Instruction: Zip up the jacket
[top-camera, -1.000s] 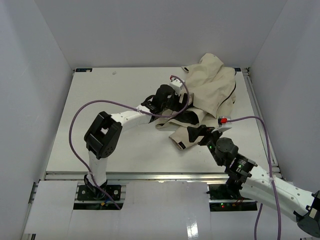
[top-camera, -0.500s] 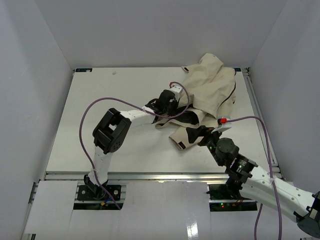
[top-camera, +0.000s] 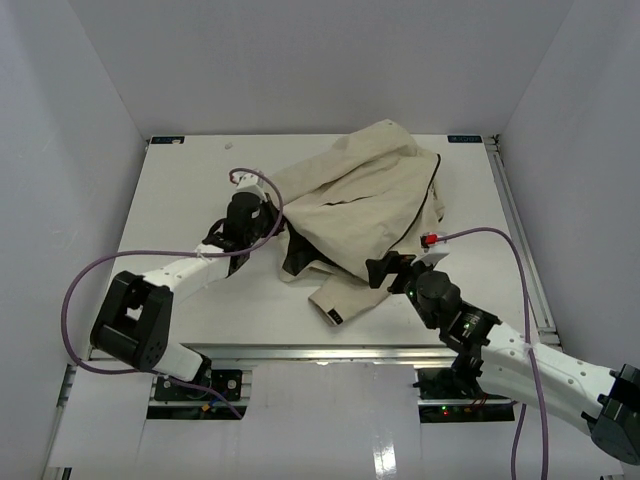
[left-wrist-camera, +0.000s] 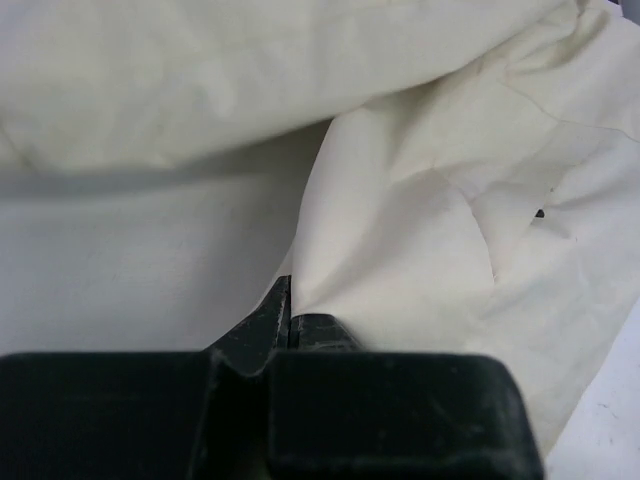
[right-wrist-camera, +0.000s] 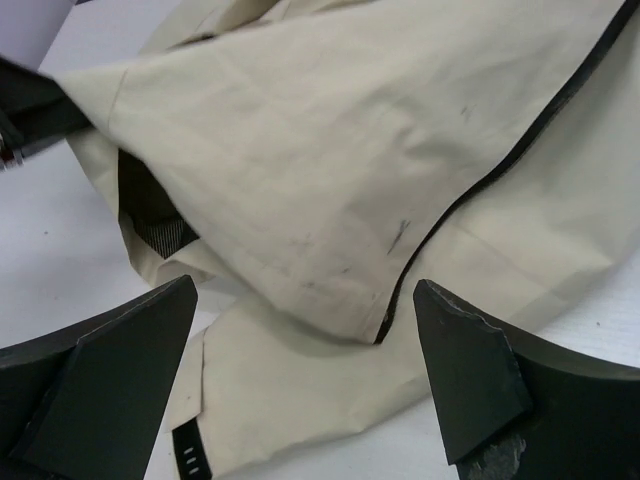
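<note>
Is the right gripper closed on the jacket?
No, the right gripper stands wide open, its fingers clamping nothing of the jacket.

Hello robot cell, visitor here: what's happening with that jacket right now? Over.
Left gripper shut on jacket cloth. Right gripper open, at the dark zipper edge near the hem. Jacket crumpled, front unzipped. Purple cable loops close by.

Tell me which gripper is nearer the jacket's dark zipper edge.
Right. The right gripper hovers open facing the zipper edge; the left gripper pinches the jacket on its opposite side.
</note>
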